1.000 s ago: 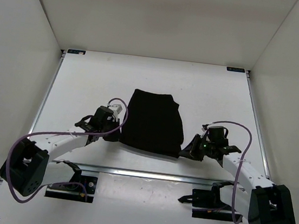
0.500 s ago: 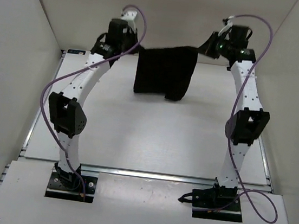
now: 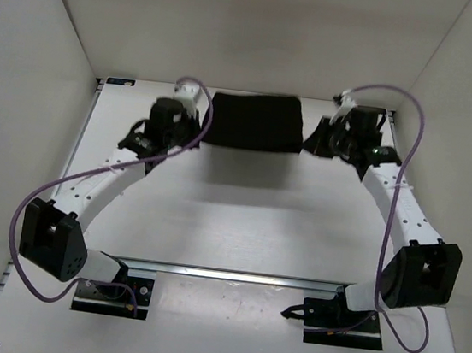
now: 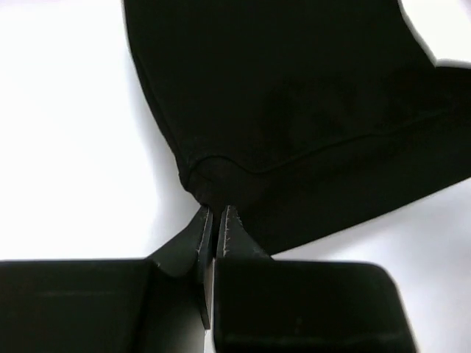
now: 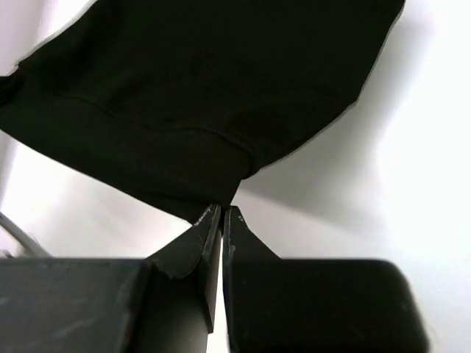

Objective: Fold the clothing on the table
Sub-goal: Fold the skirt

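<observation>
White walls [image 3: 237,30] boxed in the flat white rectangular tabletop [image 3: 238,228], whose thin metal rails ran along its edges. At about ten o'clock over it, the left arm's black two-finger gripper [image 4: 213,213] had its jaws pressed together on a hemmed corner of the plain black, soft fabric garment [image 3: 256,120], with only a thin pinch of cloth between the tips. The garment stretched as a short, wide band across twelve o'clock, near the far rail. It seemed to hang above the surface, since a soft shadow lay on the tabletop beneath it toward six o'clock. At about two o'clock, the right arm's black two-finger gripper [image 5: 221,213] was likewise clamped on the opposite hemmed corner. Both wrist views showed what looked like doubled layers, so the cloth was probably folded at least once already. What remained, as far as could be judged, was to lay it flat, perhaps fold it again, and release it.
</observation>
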